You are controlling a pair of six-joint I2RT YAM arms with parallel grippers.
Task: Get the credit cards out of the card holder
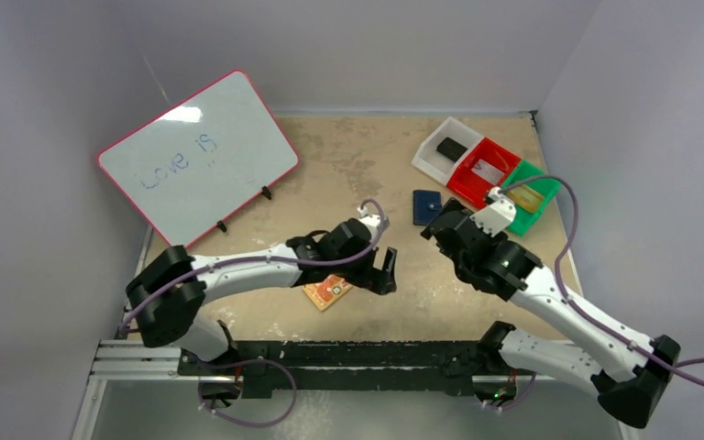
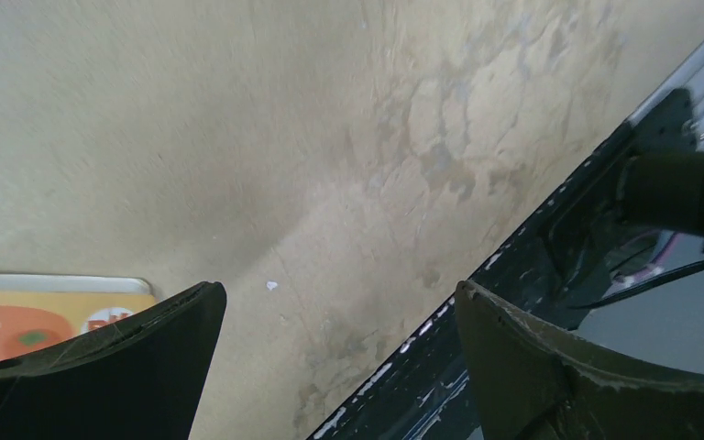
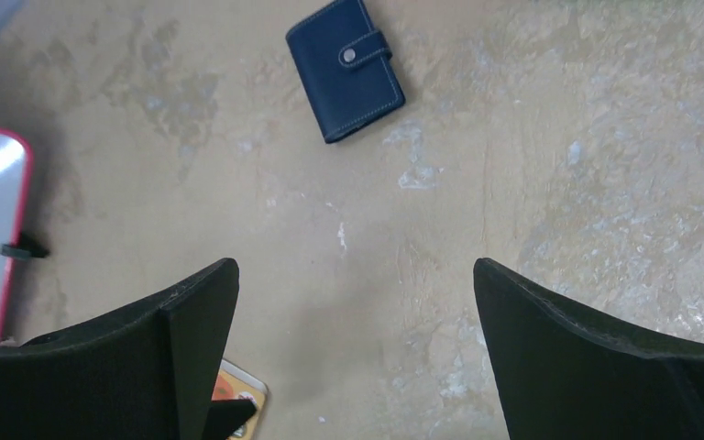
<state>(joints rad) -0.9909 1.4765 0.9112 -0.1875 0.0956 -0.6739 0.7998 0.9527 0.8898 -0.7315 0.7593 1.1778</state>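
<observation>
The card holder [image 3: 346, 69] lies shut in the upper middle of my right wrist view, its snap tab fastened. So I judge nothing is done yet: opening it and pulling out the credit cards are all left. No card shows. My right gripper [image 3: 356, 270] stands wide apart and empty below it. My left gripper [image 2: 339, 293] is the same, over the bare table [image 2: 238, 137].

Plain pale grey walls [image 1: 376, 46] close in the beige, stained and worn tabletop [image 1: 357, 156] on three sides, and along its near edge runs a black strip [image 1: 348, 353] with a silver metal rail [image 1: 137, 359] at the left.
</observation>
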